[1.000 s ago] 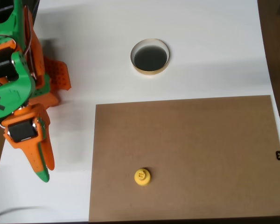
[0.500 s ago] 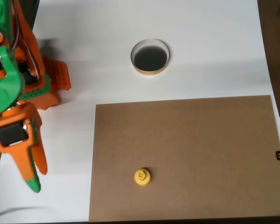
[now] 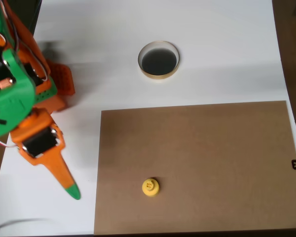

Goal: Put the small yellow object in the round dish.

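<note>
Overhead view, left side: orange-and-green robot arm, its hand (image 3: 69,187) a green-tipped point above the white worktop (image 3: 227,54); fingers are about half open and still opening, holding nothing. Right of it, a brown rectangular board (image 3: 212,158) carries the small yellow plastic piece (image 3: 150,187) near its lower-left part. The cream-rimmed, black-centred round dish (image 3: 159,59) sits on the worktop, well apart, beyond the board's upper edge.

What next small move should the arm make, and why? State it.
Probably swing the end effector right, over the brown board, toward the small yellow object. It holds nothing, sits left of the board, and the round dish is empty.
</note>
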`<state>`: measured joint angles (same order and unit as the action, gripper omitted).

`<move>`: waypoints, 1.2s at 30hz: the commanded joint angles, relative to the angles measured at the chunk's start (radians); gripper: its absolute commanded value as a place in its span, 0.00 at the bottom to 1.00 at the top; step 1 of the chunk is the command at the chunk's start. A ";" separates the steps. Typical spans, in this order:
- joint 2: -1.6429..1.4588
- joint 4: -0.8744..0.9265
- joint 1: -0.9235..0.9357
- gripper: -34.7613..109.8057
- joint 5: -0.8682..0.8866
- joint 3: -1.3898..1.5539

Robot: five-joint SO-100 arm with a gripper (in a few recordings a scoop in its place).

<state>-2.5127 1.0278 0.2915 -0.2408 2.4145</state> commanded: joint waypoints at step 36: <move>0.974 0.215 -0.367 0.45 0.097 -0.793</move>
<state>-1.5202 1.2364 -0.0184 -0.1427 1.6935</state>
